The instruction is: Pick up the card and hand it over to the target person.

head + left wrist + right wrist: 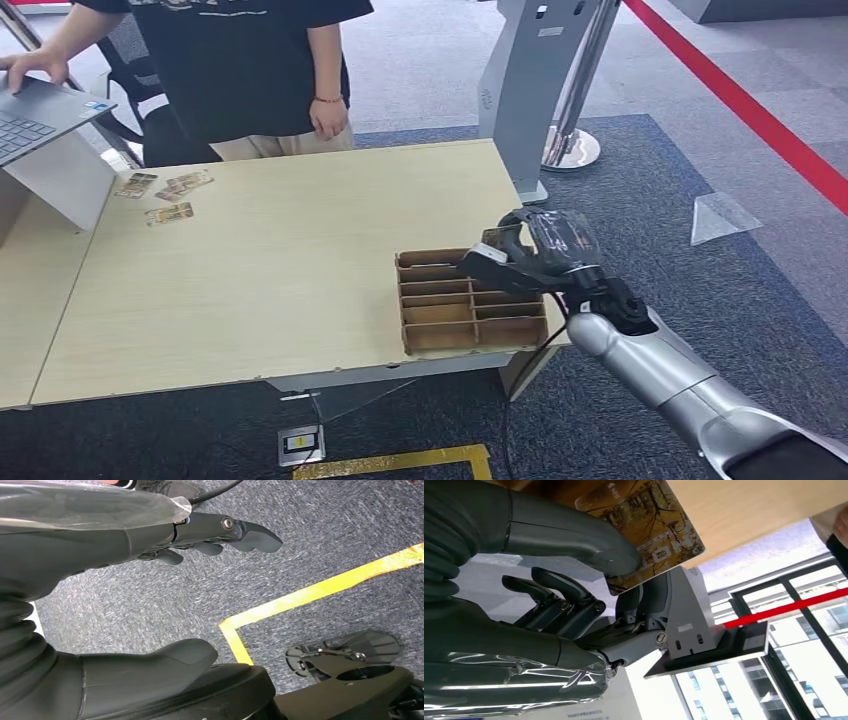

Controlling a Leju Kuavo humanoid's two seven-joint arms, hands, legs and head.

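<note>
Brown-and-gold card (649, 530): you have it pinched in the right hand (530, 255), thumb (574, 535) pressed on its face and a finger behind it, held above the cardboard tray (470, 310) at the near right corner of the table (280, 270). Tray: divided into compartments, sitting on the pale wood top. Loose cards (165, 195): a small cluster at the table's far left corner, near a laptop (40, 115). Person (250, 70): standing at the far edge in a dark top, one hand on the laptop, the other hanging by their side. Left hand (150, 605): hanging over grey carpet and a yellow floor line (320, 587), fingers apart, holding nothing.
</note>
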